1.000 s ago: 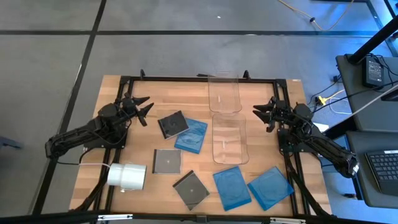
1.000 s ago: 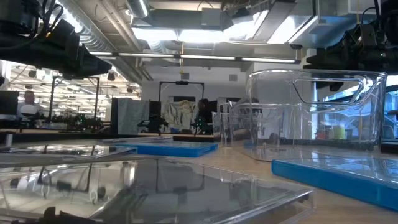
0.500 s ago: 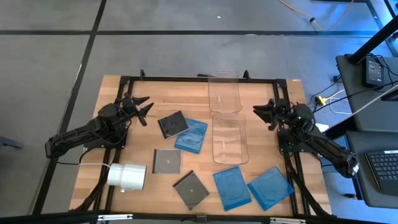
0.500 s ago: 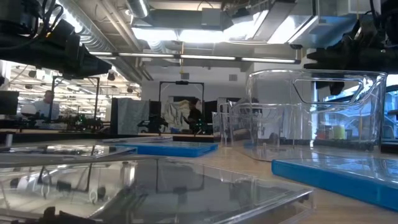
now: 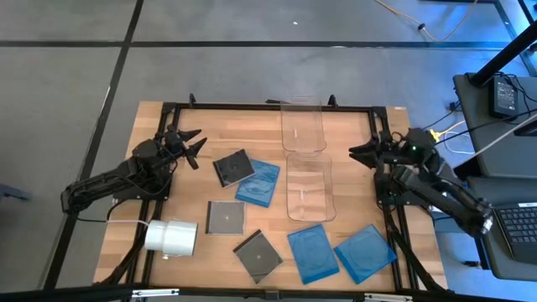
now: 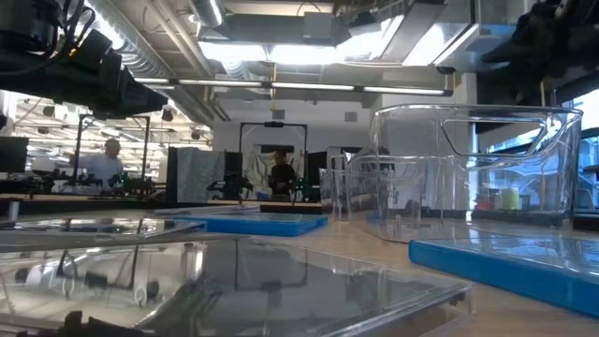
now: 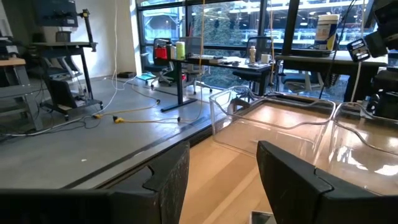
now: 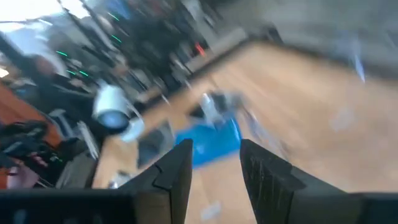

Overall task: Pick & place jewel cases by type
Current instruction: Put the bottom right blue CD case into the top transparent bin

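I judge the jewel cases [image 5: 258, 255] light, stiff, slick and flat, so my empty, spread left gripper [image 5: 192, 148] and right gripper [image 5: 356, 153] should pinch an edge.

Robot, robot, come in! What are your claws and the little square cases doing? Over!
Left gripper open, empty, at table's left. Right gripper open, empty, at right edge. Jewel cases all flat on table; both clear bins hold nothing.

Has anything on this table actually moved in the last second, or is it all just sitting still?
Only the right arm moved: its right gripper swung a little toward the table's right edge and turned, jaws open, holding nothing. The left gripper stayed where it was, also open. The jewel cases, the white roll and the two clear bins have not shifted.
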### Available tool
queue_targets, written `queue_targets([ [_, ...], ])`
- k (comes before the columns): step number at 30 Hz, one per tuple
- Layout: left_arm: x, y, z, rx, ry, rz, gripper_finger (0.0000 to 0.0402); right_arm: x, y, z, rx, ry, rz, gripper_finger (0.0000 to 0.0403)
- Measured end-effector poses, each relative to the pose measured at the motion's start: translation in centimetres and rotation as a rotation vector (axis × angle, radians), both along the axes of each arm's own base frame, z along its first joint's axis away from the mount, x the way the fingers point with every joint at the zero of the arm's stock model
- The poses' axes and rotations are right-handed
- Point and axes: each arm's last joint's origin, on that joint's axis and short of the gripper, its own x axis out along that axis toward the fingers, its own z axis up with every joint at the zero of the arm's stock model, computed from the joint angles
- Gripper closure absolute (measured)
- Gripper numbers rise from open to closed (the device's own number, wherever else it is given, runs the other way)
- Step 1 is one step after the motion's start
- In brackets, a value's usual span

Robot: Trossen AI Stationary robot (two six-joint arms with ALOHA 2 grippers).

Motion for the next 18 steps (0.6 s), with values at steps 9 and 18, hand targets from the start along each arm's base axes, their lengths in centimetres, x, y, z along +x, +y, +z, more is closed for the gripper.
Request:
queue_targets([
  [9, 0.0, 0.0, 0.0, 0.0, 0.0, 0.0, 0.0217, -0.2, 0.0, 0.0, 0.498, 0.588, -0.073, 0.0264],
  [18, 0.0, 0.0, 0.0, 0.0, 0.0, 0.0, 0.0217, 1.3, -0.4, -1.5, 0.667, 0.664, 0.192, 0.0264],
])
